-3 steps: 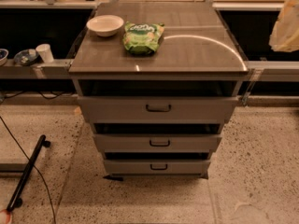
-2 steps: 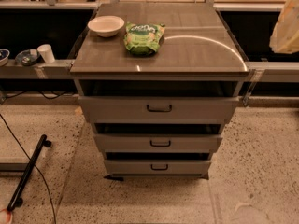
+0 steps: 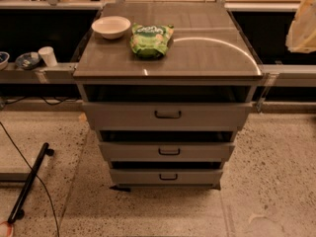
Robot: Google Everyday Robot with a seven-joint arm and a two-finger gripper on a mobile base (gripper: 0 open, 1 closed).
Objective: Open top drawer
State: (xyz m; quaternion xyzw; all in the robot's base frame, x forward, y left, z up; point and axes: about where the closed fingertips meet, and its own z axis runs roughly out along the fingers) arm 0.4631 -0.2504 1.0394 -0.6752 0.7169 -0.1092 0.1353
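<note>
Single camera view: set before and above the drawer cabinet, facing down onto its top and fronts at moderate range; gripper partly in frame at the upper right edge.

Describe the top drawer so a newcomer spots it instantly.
Grey cabinet with a white bowl and green bag on top. On its front, the top drawer is uppermost, wider and taller than the two drawers below, black bar handle centred. The gripper is partly in view at the upper right edge.

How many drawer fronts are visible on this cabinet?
3, stacked: the top drawer under the tabletop, the middle drawer below it, the bottom drawer nearest the floor. None seems hidden. The tool is partly in view at the upper right edge.
</note>
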